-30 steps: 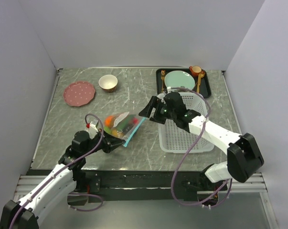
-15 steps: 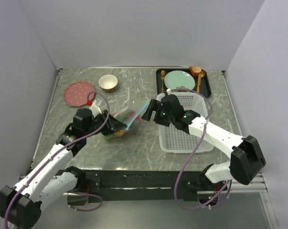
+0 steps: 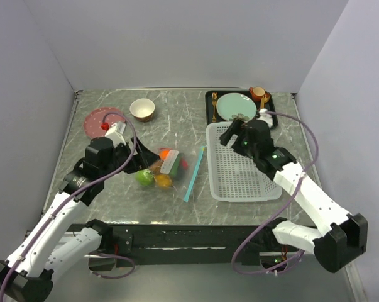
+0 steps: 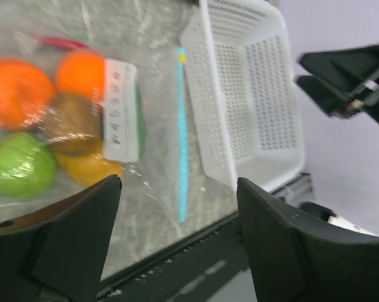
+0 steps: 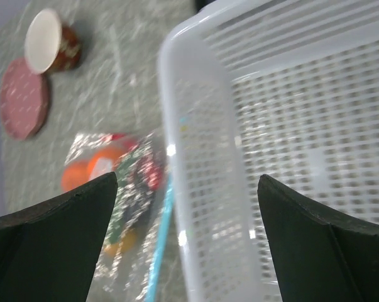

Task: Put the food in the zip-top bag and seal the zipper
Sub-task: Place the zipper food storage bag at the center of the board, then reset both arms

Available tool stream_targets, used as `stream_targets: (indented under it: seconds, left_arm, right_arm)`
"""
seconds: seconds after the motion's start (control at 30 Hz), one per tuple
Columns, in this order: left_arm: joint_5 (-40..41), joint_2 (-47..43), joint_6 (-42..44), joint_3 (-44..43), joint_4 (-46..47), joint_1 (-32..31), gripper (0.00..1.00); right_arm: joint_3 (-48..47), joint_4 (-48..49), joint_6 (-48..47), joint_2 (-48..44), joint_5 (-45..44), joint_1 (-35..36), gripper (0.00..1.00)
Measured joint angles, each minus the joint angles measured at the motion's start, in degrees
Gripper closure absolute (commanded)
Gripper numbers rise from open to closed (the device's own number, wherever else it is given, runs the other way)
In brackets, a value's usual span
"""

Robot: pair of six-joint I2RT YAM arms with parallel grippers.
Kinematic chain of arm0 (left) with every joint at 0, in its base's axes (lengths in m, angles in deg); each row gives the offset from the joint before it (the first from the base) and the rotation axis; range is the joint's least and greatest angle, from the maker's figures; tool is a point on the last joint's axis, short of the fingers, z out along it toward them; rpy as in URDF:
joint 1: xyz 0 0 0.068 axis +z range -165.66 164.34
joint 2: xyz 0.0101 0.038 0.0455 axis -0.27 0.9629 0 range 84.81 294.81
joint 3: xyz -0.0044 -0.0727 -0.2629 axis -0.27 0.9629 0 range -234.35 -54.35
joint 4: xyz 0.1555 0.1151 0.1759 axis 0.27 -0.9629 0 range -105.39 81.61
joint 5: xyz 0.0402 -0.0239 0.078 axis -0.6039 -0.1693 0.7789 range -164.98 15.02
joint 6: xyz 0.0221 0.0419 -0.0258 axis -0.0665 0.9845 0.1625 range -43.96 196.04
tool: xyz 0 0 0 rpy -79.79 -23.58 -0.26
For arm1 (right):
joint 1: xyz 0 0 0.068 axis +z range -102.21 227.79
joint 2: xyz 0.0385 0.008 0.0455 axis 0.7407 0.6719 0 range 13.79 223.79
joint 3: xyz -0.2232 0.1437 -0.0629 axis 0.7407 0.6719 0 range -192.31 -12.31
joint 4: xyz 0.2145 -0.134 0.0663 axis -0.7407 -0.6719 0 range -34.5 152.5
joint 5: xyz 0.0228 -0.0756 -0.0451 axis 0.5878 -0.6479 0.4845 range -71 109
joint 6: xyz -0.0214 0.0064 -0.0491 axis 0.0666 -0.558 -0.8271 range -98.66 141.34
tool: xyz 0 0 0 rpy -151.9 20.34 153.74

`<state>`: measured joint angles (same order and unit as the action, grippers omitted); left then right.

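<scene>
The clear plastic zip-top bag (image 3: 167, 168) lies flat on the grey marbled surface (image 3: 176, 119), just left of the white mesh basket (image 3: 239, 179) and apart from it. Its thin teal-blue zipper strip (image 3: 194, 174) is turned toward the basket. The toy food is inside: two oranges (image 4: 16, 91), a green apple (image 4: 19, 165), a brownish fruit (image 4: 73, 123), a yellow one (image 4: 88, 168) and a red chili (image 4: 57, 43) press against the film beside the small white label (image 4: 120, 110). A long green pepper (image 4: 141, 126) shows as a sliver behind that label (the dark round piece cannot be made out). The strip lies straight and flat, which suggests a closed mouth, though the seal itself cannot be verified from these views. The left jaws stand wide apart and empty by the bag's end opposite the strip; the right jaws are spread and empty, raised over the basket's far part. Judgement: neither arm needs a hold, since the bag rests under its own load. Surroundings: a pink dotted plate (image 3: 95, 119) and a small cream bowl (image 3: 142, 109) at far left; a black tray (image 3: 208, 104) carrying a teal plate (image 3: 235, 106), gold cutlery (image 3: 214, 108) and an orange cup (image 3: 257, 93) at far right. Nothing lies on the bag; the basket wall is the nearest obstruction should the strip need pressing.
</scene>
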<state>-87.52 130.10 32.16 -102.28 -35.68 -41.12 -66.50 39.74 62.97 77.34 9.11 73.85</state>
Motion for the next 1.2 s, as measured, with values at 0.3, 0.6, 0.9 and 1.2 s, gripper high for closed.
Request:
stream_targets:
  seconds: [0.3,0.6,0.9,1.2]
  left_arm:
    - [15.45,9.99,5.99,-15.39,-6.47,0.00,0.01]
    - [24.37,23.37,11.26,-31.76,-9.31,0.20,0.01]
    - [23.58,24.63,11.82,-29.86,-7.65,0.20,0.01]
    - [26.03,24.68,11.04,-28.20,-4.22,0.68,0.01]
  right_arm:
    - [-0.26,-5.68,-6.93,-2.10,-6.58,-6.54,0.00]
    - [-1.40,-9.25,-8.70,-0.61,-3.65,-23.41,0.00]
    - [-0.83,-8.02,-10.12,-1.44,2.34,-28.48,0.00]
    - [3.93,-2.64,-13.20,-7.54,3.56,-28.48,0.00]
